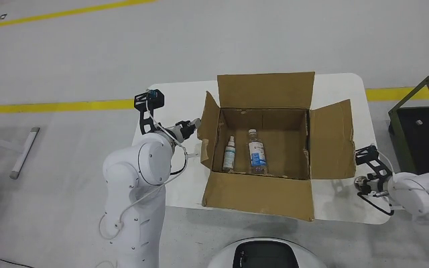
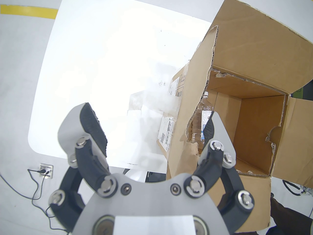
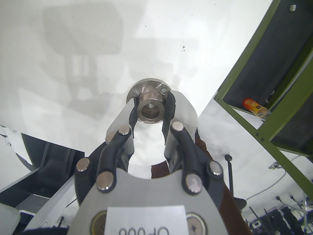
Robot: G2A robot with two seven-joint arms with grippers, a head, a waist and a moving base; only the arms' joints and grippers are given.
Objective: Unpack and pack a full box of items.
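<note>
Box: open brown cardboard box (image 1: 258, 194); I see a clear plastic bottle (image 1: 256, 153) inside.
Left gripper (image 2: 150, 117): fingers apart, beside the box.
Right gripper (image 3: 152, 108): fingers clamped on a silver metal cylinder (image 3: 149, 91).

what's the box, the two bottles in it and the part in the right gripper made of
Box: corrugated cardboard, matte brown; torn edges show fluting.
Larger bottle: clear plastic, probably; see-through ribbed wall.
Smaller bottle: pale plastic, likely; hard to tell.
Part in the right gripper: bare metal, dull sheen, machined look.
</note>
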